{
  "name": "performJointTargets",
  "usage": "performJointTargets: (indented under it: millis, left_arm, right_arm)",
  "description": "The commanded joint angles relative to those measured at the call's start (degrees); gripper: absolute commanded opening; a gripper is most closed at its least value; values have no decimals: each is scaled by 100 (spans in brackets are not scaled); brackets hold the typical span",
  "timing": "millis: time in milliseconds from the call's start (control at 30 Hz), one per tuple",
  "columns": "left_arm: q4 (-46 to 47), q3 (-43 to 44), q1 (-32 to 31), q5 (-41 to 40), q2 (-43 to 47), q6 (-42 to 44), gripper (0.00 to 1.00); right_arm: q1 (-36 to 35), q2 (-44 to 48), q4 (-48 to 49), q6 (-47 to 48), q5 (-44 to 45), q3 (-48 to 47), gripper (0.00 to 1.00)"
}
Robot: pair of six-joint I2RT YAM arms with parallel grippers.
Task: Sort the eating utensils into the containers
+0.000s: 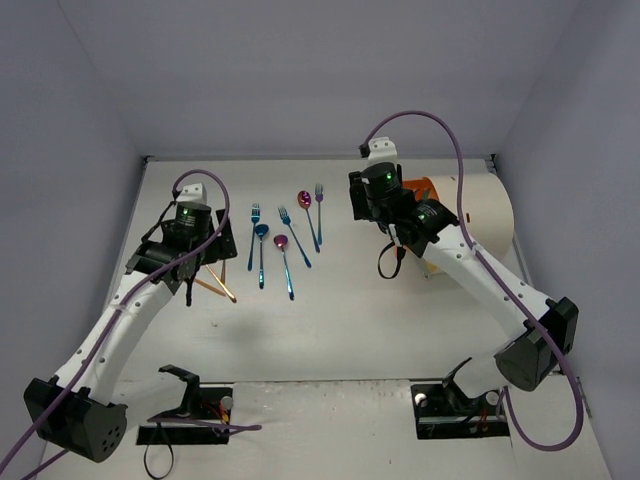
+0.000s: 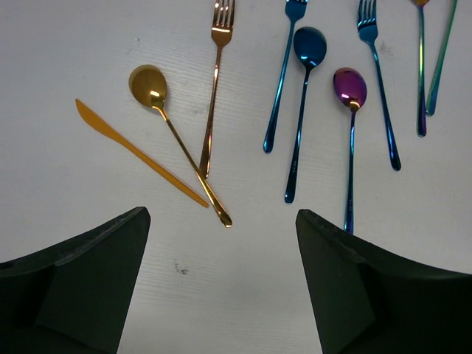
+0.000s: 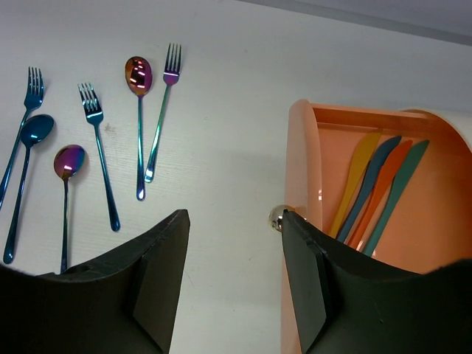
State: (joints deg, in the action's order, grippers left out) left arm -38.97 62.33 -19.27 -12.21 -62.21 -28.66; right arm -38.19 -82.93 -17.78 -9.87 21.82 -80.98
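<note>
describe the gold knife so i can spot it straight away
On the white table, left of the blue and purple utensils, lie three gold pieces. The gold knife is the one farthest from that row: a flat blade, no bowl or tines, unlike the gold spoon and gold fork.

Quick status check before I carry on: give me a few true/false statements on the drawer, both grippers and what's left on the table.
1. The drawer is open with knives in it. True.
2. The left gripper holds the gold fork. False: it is open and empty, and the fork lies on the table.
3. A gold knife lies on the table. True.
4. The spoons are in the drawer. False: they lie on the table; only knives show in the drawer.
5. The right gripper is shut on a blue fork. False: it is open and empty; the blue forks lie on the table.
</note>
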Motion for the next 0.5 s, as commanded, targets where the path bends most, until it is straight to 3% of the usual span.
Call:
performJointTargets:
  millis: [0, 467]
  left_arm:
    - [-52, -152, 286, -111, 53, -75, 78]
    - [498, -896, 1347, 65, -1289, -1808, 77]
  right_arm:
    - [-140, -90, 264, 117, 19, -331, 50]
    - [-171, 345, 332, -57, -361, 33, 51]
